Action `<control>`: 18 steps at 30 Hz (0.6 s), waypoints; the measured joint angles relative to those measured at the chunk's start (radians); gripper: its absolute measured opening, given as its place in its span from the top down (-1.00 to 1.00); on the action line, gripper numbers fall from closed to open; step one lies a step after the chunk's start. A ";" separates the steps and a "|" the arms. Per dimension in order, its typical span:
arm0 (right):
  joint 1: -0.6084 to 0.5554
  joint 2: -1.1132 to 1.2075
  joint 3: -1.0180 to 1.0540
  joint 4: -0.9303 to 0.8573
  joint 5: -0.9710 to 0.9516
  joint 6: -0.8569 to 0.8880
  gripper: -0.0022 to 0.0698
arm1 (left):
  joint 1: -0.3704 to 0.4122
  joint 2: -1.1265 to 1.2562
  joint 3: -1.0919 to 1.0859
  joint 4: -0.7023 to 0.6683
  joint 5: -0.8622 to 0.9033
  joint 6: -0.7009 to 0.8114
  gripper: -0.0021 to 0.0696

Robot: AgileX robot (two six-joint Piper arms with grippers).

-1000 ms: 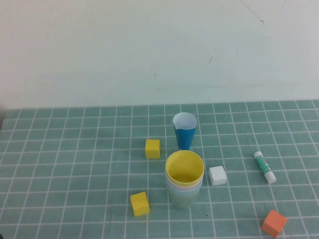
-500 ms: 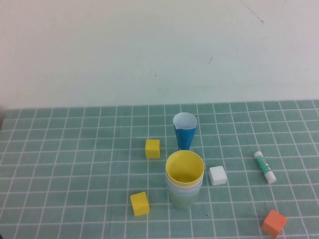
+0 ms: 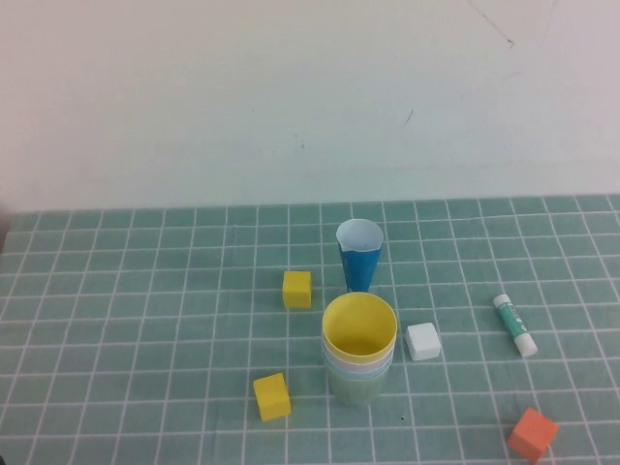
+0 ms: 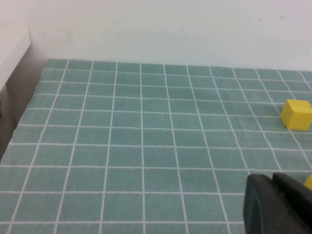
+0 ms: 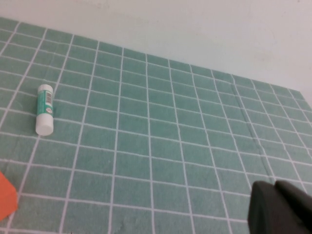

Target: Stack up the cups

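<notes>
Four cups (image 3: 359, 354) sat nested, yellow on top, at lower centre of the high view. Both grippers were closed and empty: left gripper (image 4: 279, 204) and right gripper (image 5: 280, 209) low in their wrist views.

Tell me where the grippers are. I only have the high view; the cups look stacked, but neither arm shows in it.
Observer: The left gripper shows only in the left wrist view. It is shut and holds nothing.
Operator: And the right one?
Observer: The right gripper shows in the right wrist view. It is shut and empty too.
Operator: Is anything close to it?
Observer: No. The glue stick lies on the mat, well clear of that gripper.
</notes>
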 joint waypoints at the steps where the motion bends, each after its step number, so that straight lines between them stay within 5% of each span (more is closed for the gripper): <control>1: 0.000 0.000 0.000 -0.002 0.000 0.000 0.94 | 0.000 0.000 0.000 0.000 0.000 0.000 0.95; 10: 0.000 0.000 0.000 0.018 0.000 -0.009 0.94 | 0.000 0.000 0.000 0.000 0.000 -0.004 0.95; 18: 0.000 0.000 0.000 0.262 -0.008 -0.218 0.94 | 0.000 0.000 0.000 0.000 0.000 -0.004 0.95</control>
